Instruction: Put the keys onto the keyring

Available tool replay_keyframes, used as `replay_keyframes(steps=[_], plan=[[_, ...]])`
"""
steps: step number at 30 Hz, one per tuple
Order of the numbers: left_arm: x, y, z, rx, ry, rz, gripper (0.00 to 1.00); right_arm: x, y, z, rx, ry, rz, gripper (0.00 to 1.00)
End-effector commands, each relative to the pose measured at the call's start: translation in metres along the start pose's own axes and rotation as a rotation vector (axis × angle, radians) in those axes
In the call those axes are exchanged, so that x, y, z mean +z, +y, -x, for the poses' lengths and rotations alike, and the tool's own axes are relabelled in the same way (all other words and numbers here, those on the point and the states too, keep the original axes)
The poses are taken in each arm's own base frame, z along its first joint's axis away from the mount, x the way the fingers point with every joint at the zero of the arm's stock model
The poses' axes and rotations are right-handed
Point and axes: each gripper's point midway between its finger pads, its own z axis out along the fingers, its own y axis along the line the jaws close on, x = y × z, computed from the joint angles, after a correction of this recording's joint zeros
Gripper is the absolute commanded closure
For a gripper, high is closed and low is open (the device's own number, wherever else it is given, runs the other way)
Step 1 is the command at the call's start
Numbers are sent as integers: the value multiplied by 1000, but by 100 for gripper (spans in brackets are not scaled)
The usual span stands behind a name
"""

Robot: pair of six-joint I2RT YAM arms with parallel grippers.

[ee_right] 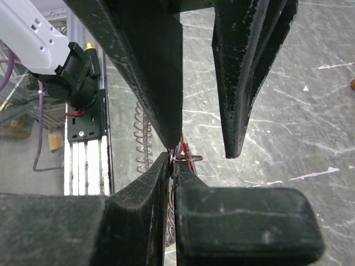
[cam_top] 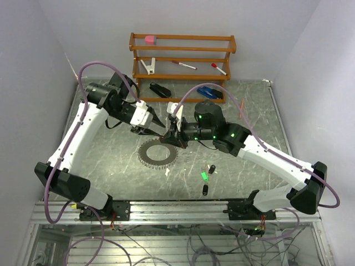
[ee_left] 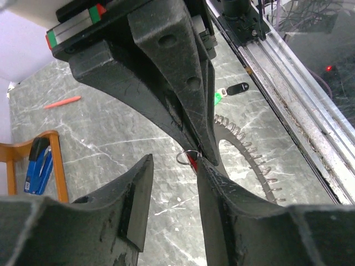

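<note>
From overhead I see the large, thin silvery-grey keyring with a jagged rim (cam_top: 158,164) lying flat at the middle of the grey marbled counter (cam_top: 249,100). Both arms meet just past its 1 o'clock edge.

My right gripper (ee_right: 172,158) has its jaws pressed together on the small key with a red plastic head (ee_right: 183,151). A little wire loop on the key shows at the pinch. My left gripper (ee_left: 175,162) faces it with jaws apart. In the left wrist view one of its fingers (ee_left: 222,199) sits right against the red-headed key, and the other stands clear. The red-headed key is held up; I cannot tell whether it touches the ring.

The remaining keys lie loose at about 4 o'clock from the keyring, well apart from it. They are a small green-headed key (cam_top: 204,176) and two small black-headed keys, one (cam_top: 212,168) just beside the green one and one (cam_top: 205,190) nearer the arm bases.

At 12 o'clock, on the far edge, stands a brown wooden shelf rack (cam_top: 183,37) holding two red-capped markers (cam_top: 183,65) and a pink block (cam_top: 150,39). A black stapler (cam_top: 160,90) and a blue stapler (cam_top: 209,92) lie in its bottom level.
</note>
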Motion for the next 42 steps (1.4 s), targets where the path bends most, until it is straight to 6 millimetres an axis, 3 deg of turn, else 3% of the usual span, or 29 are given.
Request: replay_keyframes(steps=[1,6,13,17,42], plan=[[-1,0,15,41,-14,-2,51,-4,1,16,-19,-57,-6,100],[5,-3,18,53,-23,-24,46,-2,1,14,-25,-43,2,100],[14,-19,-5,94,57,-86,47,-5,-4,15,-64,-7,-16,100],[15,-23,-7,127,80,-97,48,-6,-2,18,-78,2,-2,100],[3,-12,-7,266,171,-83,64,-3,0,10,-56,9,4,100]])
